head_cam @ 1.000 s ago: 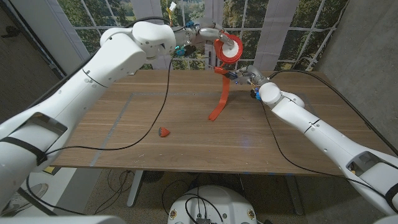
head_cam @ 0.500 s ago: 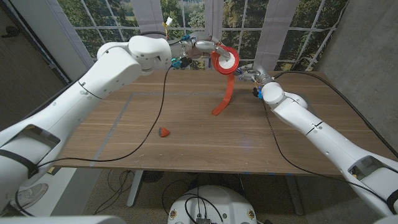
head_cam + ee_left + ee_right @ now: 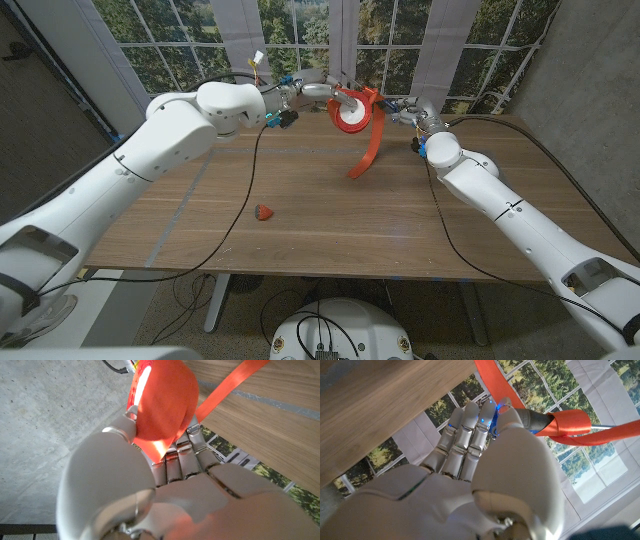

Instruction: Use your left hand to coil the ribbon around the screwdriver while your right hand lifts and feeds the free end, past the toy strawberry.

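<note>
Left hand (image 3: 322,92): gripping the ribbon (image 3: 366,140) spool above the table's (image 3: 300,220) far edge.
Right hand (image 3: 407,111): holding the screwdriver beside it.
Ribbon tail: hanging to the tabletop.
Toy strawberry (image 3: 263,212): lying well apart.
</note>
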You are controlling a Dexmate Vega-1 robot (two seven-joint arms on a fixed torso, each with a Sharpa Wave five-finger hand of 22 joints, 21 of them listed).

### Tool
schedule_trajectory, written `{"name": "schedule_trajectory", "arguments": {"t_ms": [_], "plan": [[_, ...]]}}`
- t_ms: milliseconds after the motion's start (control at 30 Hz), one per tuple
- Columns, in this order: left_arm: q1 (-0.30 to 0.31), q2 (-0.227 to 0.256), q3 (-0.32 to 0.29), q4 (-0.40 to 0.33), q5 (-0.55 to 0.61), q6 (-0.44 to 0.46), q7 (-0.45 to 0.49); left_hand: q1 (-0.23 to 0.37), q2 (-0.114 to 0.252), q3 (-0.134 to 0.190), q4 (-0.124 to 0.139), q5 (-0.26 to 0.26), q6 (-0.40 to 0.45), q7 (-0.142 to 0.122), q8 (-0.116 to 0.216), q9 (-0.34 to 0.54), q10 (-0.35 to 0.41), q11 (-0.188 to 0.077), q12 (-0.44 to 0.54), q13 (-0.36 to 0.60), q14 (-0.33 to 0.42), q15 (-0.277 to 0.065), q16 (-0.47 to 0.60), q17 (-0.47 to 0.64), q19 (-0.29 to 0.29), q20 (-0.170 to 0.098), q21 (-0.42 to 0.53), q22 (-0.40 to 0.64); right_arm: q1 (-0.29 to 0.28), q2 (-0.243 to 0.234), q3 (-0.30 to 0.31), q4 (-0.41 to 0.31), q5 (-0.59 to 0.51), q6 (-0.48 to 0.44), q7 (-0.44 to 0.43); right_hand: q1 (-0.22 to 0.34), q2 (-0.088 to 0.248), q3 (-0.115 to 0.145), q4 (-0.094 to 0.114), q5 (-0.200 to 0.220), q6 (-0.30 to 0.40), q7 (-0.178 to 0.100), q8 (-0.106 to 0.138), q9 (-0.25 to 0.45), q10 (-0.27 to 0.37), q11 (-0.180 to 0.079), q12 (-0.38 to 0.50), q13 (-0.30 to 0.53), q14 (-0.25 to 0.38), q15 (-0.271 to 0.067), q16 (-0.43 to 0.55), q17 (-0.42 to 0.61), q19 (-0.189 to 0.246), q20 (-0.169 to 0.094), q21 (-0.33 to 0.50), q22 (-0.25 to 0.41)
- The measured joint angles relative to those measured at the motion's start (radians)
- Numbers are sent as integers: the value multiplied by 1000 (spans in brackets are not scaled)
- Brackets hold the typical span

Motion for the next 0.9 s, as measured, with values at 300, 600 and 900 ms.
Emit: {"name": "schedule_trajectory", "arguments": {"t_ms": [300, 600, 900], "plan": [[147, 31, -76, -58, -2, -4, 161, 0, 0, 0, 0, 0, 3, 1, -7, 0, 0, 0, -5, 0, 0, 0, -1, 0, 0, 0, 0, 0, -16, 1, 20, -6, 24, 16, -26, -2, -2, 2, 2, 1, 0, 0, 0, 0, 0, 0, 0, -2, 0, 0, 6, 0, 0, 0, 0, 0], [216, 34, -105, -81, -3, 9, 256, 0, 0, 0, 0, 4, 3, 1, -7, -1, 0, 0, -5, 0, 0, 0, -2, 0, 0, 0, 0, 0, -28, -10, 26, -22, 31, 31, -39, -1, -1, 2, 2, 1, 0, 0, 0, 0, 0, 0, 0, 0, 0, 0, 6, 0, 0, 0, 0, 0], [235, 35, -110, -92, -2, 39, 306, 0, 0, -1, 1, 4, 3, 1, -3, -1, 2, 2, -9, 2, 0, 0, -5, 0, 0, 0, 0, 0, -30, -57, 12, -52, 8, 19, -8, -1, -1, 4, 4, 1, 0, 0, 0, 0, 0, 0, 0, 1, -3, 2, 6, 0, 0, 0, 5, 0]]}}
